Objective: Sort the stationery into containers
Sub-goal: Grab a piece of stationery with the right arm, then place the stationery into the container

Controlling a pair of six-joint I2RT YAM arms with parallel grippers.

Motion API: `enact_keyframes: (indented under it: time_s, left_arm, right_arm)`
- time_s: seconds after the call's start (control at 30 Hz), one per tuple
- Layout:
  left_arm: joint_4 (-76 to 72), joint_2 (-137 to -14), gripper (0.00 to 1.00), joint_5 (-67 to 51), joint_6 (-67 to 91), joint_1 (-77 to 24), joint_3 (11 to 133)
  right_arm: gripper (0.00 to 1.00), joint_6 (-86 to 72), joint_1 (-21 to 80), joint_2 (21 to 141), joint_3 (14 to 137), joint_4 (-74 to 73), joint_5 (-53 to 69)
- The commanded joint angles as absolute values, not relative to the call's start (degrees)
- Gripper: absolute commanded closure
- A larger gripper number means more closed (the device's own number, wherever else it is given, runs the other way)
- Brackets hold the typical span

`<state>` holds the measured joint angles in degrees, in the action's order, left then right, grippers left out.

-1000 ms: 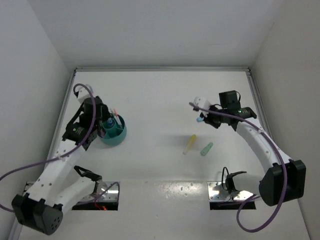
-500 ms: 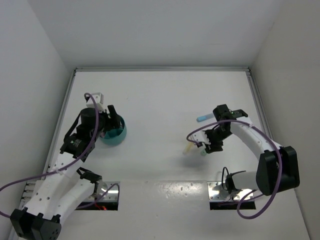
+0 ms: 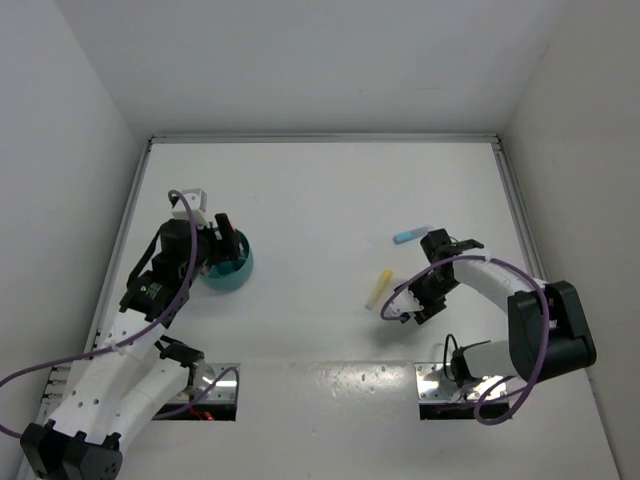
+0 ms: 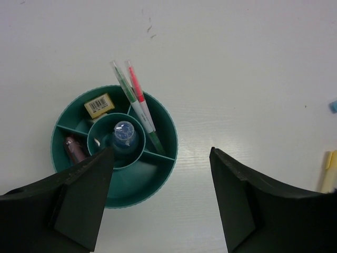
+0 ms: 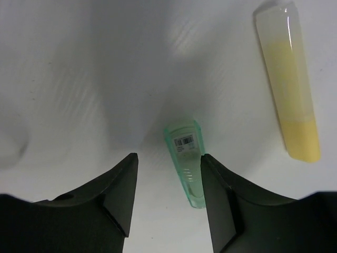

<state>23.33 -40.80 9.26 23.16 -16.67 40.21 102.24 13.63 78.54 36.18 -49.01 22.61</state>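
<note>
The dark-teal cup (image 4: 158, 176) has divided compartments and shows in the top view (image 3: 236, 272) too. It holds a green pen (image 4: 138, 113), a pink pen (image 4: 136, 87), a yellow eraser (image 4: 99, 105), a pink marker (image 4: 73, 147) and, in its centre, the blue-capped tube (image 4: 125, 133). My left gripper (image 4: 160, 205) is open and empty above the cup's far-left side. My right gripper (image 5: 166, 200) is open, low over the table, its fingers either side of the green marker (image 5: 187, 158), which lies close to the right finger. The yellow marker (image 5: 289, 84) lies beside it.
A blue marker (image 3: 410, 236) lies on the white table beyond the right gripper. The yellow marker (image 3: 378, 288) lies just left of that gripper (image 3: 418, 298). Side walls bound the table left and right. The left gripper (image 3: 222, 240) hangs over the cup's far-left side.
The right gripper has moved away from the blue marker, toward the near edge, and come down over the green marker. The left gripper has shifted slightly to the right, over the cup.
</note>
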Motion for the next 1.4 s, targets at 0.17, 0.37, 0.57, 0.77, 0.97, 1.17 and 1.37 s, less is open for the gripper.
enact_keyframes:
  time_s: [0.17,0.37,0.57,0.77,0.97,1.17,1.37]
  left_arm:
    - [21.09,-39.99,0.21,10.11,22.68,-16.17,40.25]
    - [21.09,-39.99,0.21,10.11,23.20,-16.17,40.25]
    - [21.09,-39.46,0.21,10.63,23.20,-16.17,40.25]
    - [21.09,-37.89,0.21,13.44,23.20,-16.17,40.25]
    - [21.71,-31.90,0.21,26.27,27.51,-16.17,39.73]
    - [22.24,-28.04,0.21,29.09,28.82,-16.17,39.20]
    - [22.76,-26.73,0.21,33.91,29.88,-16.17,39.20]
  right_arm:
    - [0.49,104.94,14.50,80.85,35.94,-41.40,22.42]
    - [0.50,104.94,15.64,86.82,39.97,-44.55,20.13]
    - [0.64,104.94,16.79,92.63,43.85,-49.99,17.67]
    - [0.89,104.94,19.24,95.27,51.31,-60.97,25.73]
    - [1.00,76.90,25.47,92.72,70.64,-52.87,52.12]
    - [1.00,29.58,38.40,97.63,83.74,-27.43,28.19]
    - [1.00,12.60,43.67,114.41,108.00,-32.09,23.97]
